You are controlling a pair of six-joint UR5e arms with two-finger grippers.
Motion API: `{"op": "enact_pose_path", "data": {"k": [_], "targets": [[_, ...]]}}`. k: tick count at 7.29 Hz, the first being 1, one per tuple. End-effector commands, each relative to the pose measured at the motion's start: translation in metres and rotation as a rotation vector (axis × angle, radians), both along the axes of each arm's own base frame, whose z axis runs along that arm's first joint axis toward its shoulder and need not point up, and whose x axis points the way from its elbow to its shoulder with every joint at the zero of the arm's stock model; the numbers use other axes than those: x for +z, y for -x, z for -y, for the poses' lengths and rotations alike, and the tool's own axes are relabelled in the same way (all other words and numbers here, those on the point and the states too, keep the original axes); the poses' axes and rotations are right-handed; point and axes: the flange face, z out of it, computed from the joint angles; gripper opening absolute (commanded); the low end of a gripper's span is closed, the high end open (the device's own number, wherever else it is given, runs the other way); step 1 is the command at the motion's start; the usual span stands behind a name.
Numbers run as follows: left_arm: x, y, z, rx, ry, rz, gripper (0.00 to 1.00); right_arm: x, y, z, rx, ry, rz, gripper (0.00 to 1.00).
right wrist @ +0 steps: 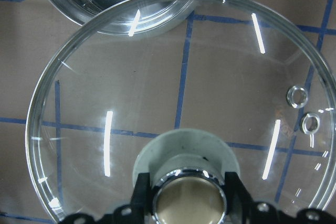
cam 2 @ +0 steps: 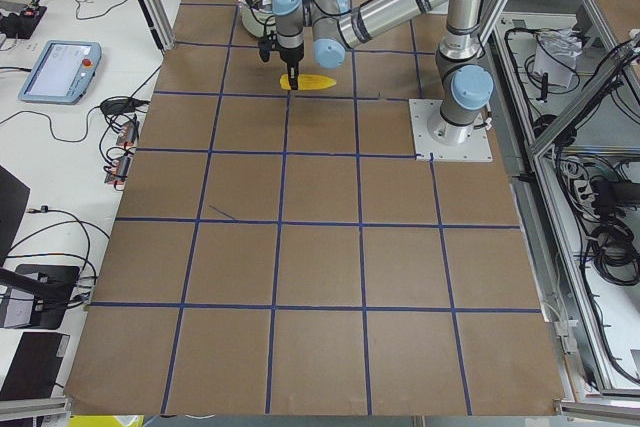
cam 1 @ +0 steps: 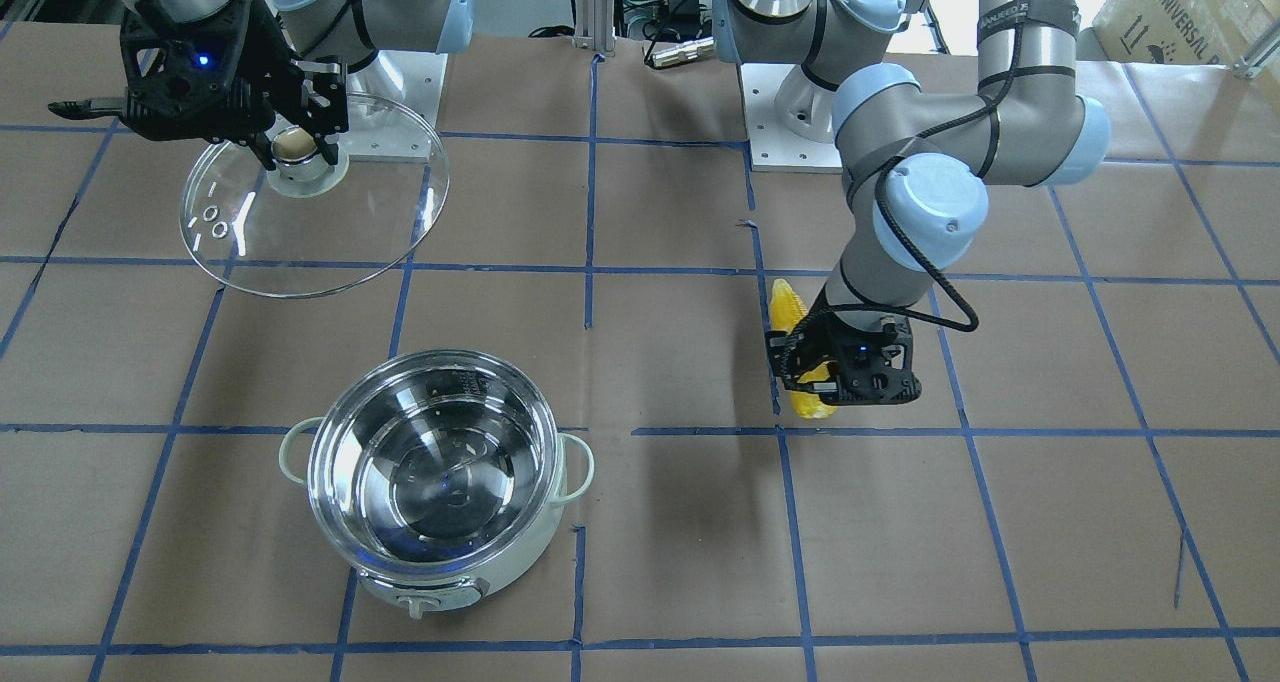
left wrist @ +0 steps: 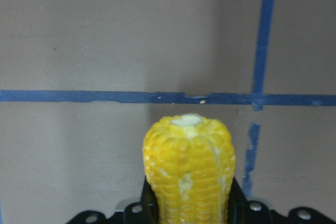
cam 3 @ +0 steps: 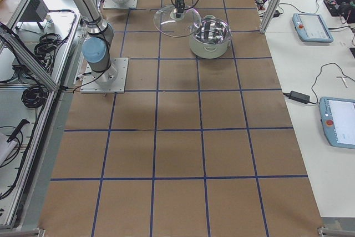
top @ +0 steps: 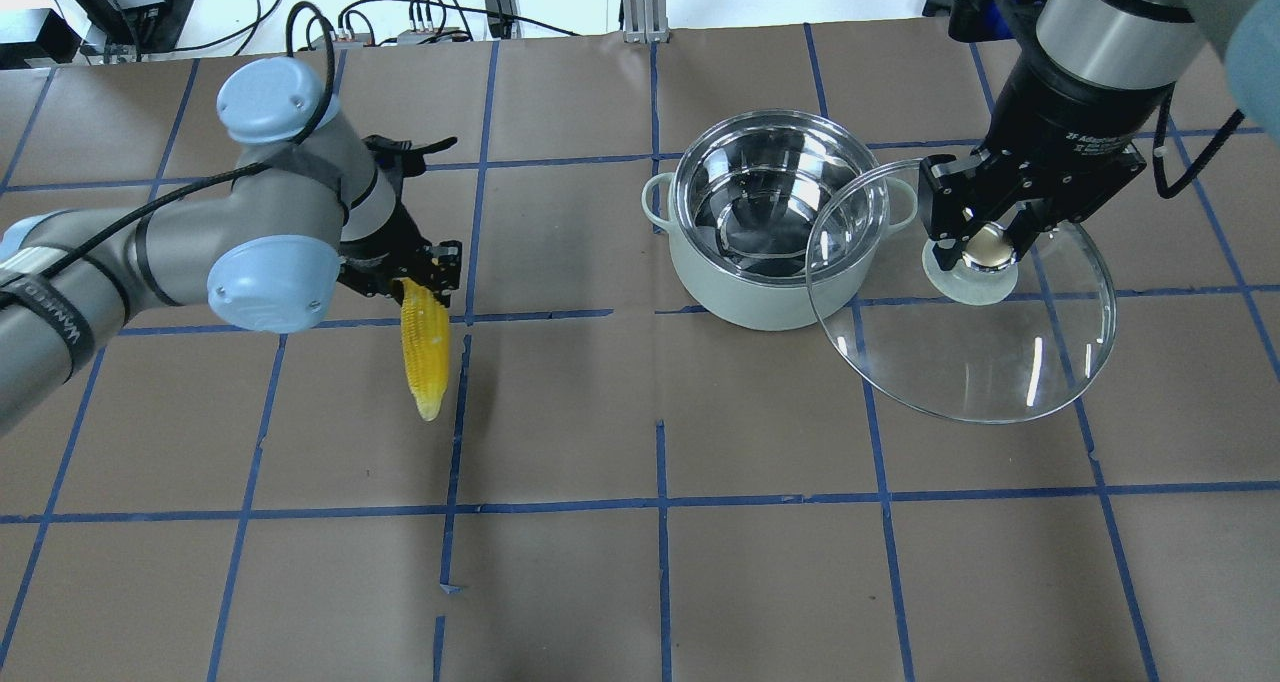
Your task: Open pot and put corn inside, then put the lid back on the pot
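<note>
Pot point(top: 745, 284) stands open on the table point(top: 640, 582), its steel inside bare, control knob point(cam 1: 425, 602) facing away from the robot.

Right claw point(top: 985, 247) is clamped on the central knob of the glass lid point(top: 980, 362). The lid is held aloft and tilted, on the pot's robot-right side. Likely parked there to leave the pot mouth free while staying near for replacing. In the overhead view the lid's edge overlaps the pot's rim, and from the far side it looks well apart. It probably hangs above and beside the pot, not touching.

Left claw point(top: 420, 274) is closed around the thick end of the corn cob point(top: 425, 352), whose tapered tip points back toward the robot. Corn is well apart from the pot, on the robot's left half of the table. The wrist view shows the cob's blunt end jutting past the fingers. The cob is off the table, not resting on it.

Between corn and pot there is brown table with a blue tape grid point(top: 655, 312).

The near loop handle point(top: 655, 202) and the pot wall are the things to clear on the way in. The lid sits on the opposite side, so judged not in the corn's path.
</note>
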Motion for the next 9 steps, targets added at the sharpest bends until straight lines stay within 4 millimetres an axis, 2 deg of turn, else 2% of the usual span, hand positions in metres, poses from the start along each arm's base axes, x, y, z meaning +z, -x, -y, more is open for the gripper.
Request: {"op": "enact_pose_path", "data": {"k": [1, 2, 4, 5, 7, 8, 9], "targets": [[0.045, 0.091, 0.029, -0.007, 0.044, -0.006, 0.15, 0.0, 0.0, 0.0, 0.0, 0.0, 0.0, 0.38], [0.058, 0.131, 0.045, -0.051, 0.041, -0.012, 0.16, -0.001, 0.001, 0.001, 0.003, -0.003, 0.001, 0.38], [0.062, 0.211, 0.08, -0.072, 0.056, -0.038, 0.16, -0.001, 0.001, 0.001, 0.005, -0.003, 0.001, 0.38], [0.069, 0.237, 0.092, -0.087, 0.075, -0.047, 0.16, -0.001, 0.001, 0.001, 0.005, -0.003, 0.001, 0.38], [0.074, 0.283, 0.104, -0.094, 0.095, -0.059, 0.16, -0.001, 0.001, 0.001, 0.005, -0.003, 0.001, 0.38], [0.087, 0.296, 0.105, -0.106, 0.1, -0.058, 0.16, -0.001, 0.002, 0.001, 0.006, -0.003, 0.0, 0.39], [0.075, 0.309, 0.111, -0.118, 0.097, -0.052, 0.17, -0.001, 0.002, 0.001, 0.006, -0.003, 0.0, 0.39]]}}
